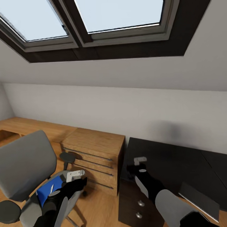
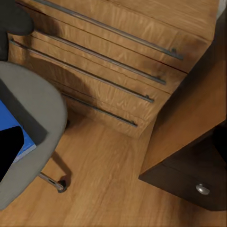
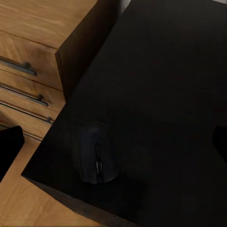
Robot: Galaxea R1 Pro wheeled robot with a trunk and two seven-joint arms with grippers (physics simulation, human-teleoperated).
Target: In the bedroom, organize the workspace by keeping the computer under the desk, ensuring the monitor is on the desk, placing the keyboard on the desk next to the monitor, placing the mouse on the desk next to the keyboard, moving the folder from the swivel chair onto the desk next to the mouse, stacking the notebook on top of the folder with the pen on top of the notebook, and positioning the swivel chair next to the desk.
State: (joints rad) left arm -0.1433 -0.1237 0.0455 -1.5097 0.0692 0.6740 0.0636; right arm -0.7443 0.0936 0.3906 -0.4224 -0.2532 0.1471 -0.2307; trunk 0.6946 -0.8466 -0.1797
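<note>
From the head view the skylights (image 1: 94,19) filled the 12 o'clock part of the scene, and below them stood the light-wood drawer chest (image 1: 94,154) and a black drawer unit (image 1: 164,164) with round silver knobs, which was not the desk of the task. The swivel chair (image 1: 25,164) stood at about 8 o'clock, close against the chest, with the blue folder (image 1: 49,189) lying on its seat. A dark mouse (image 3: 97,158) lay on the black surface near its front corner, under the right gripper (image 1: 139,161). The left gripper (image 1: 75,176) hung just above the seat near the folder; how far the fingers of either gripper stood apart I could not tell, and neither appeared to hold anything. The chief risk, as I judged it, was that a downward reach would push the castered chair away or pin the thin folder flat. A careless right arm might also sweep the mouse off the corner, and the dark-on-dark contrast made it easy to misjudge.
</note>
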